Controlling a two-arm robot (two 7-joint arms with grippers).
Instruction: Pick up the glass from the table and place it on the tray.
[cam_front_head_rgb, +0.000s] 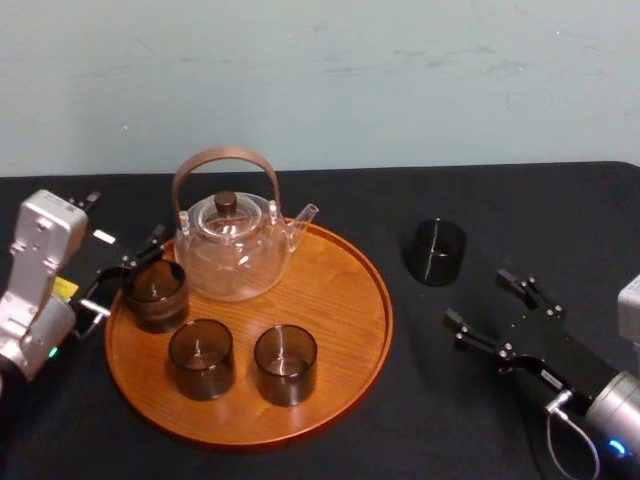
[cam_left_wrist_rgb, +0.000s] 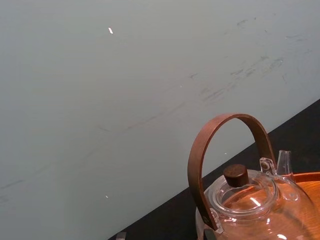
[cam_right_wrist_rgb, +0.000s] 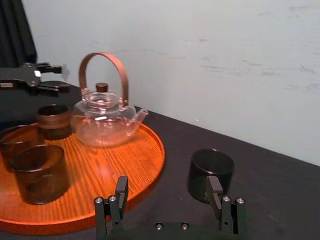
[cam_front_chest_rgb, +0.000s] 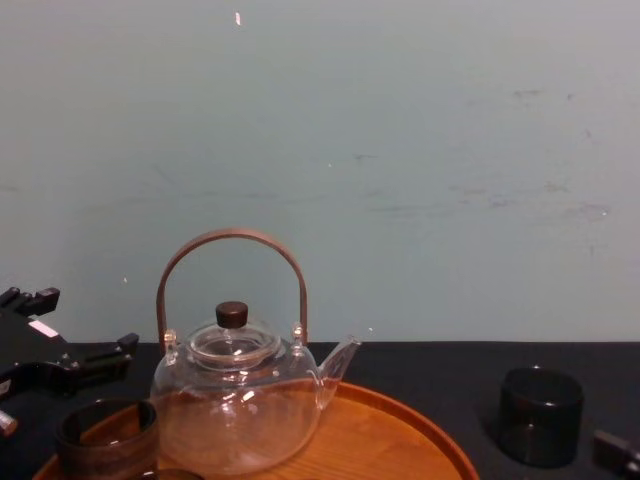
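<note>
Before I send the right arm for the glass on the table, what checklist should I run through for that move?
1. Dark smoky glass cup upright on the black table, apart from the round orange-brown wooden tray: ok.
2. Right gripper open: ok.
3. Cup centred between its fingers: not ok, right wrist view shows it nearer one finger.
4. Bare wood on the tray's side facing the cup: ok.
5. Left gripper at the tray's opposite edge, off the path: ok.

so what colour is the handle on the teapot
Reddish-brown, wood-like: the handle arches over the clear glass teapot. Best seen in the left wrist view.
</note>
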